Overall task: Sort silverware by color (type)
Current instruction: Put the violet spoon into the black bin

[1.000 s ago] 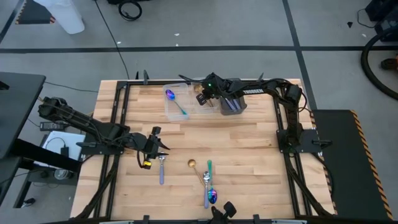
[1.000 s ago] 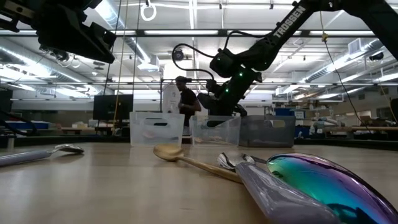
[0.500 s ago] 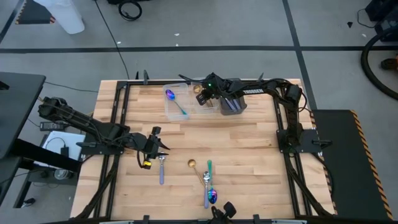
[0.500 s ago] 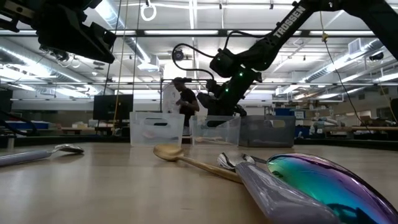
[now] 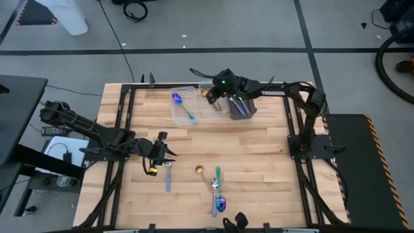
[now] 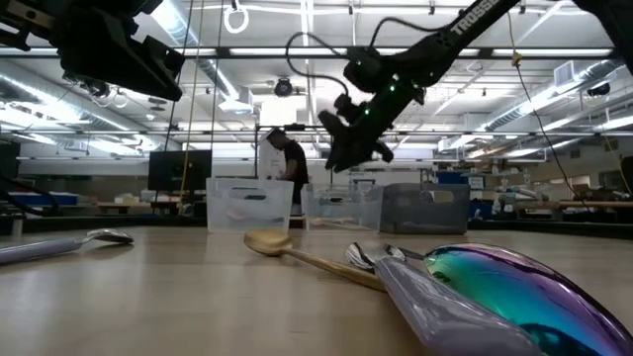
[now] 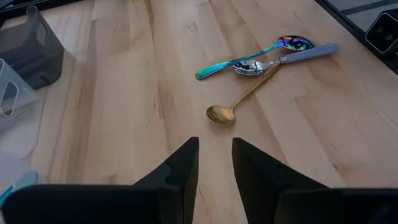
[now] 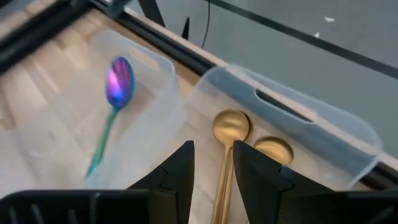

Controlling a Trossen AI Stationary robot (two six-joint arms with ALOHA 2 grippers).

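Observation:
My right gripper (image 5: 217, 95) (image 6: 341, 148) hangs partly open above the middle clear bin (image 5: 211, 111), where two gold spoons (image 8: 231, 126) lie. The left clear bin (image 5: 174, 116) holds an iridescent spoon (image 8: 118, 81) with a teal handle. The dark grey bin (image 5: 249, 111) holds silver utensils. My left gripper (image 5: 162, 153) (image 7: 215, 171) waits partly open above the table's left-middle, beside a silver spoon (image 5: 168, 175). A gold spoon (image 7: 221, 114), an iridescent spoon (image 7: 292, 43) and a lavender-handled silver spoon (image 7: 298, 55) lie crossed on the wood near the near edge.
The three bins stand in a row along the far edge (image 6: 249, 203). Bare wood lies between the bins and the loose spoons. Black frame rails (image 5: 123, 123) border the table's left and right sides. A person (image 6: 287, 158) stands in the room beyond the table.
My right gripper has risen a little above the middle clear bin. The spoons on the table and in the bins have not moved.

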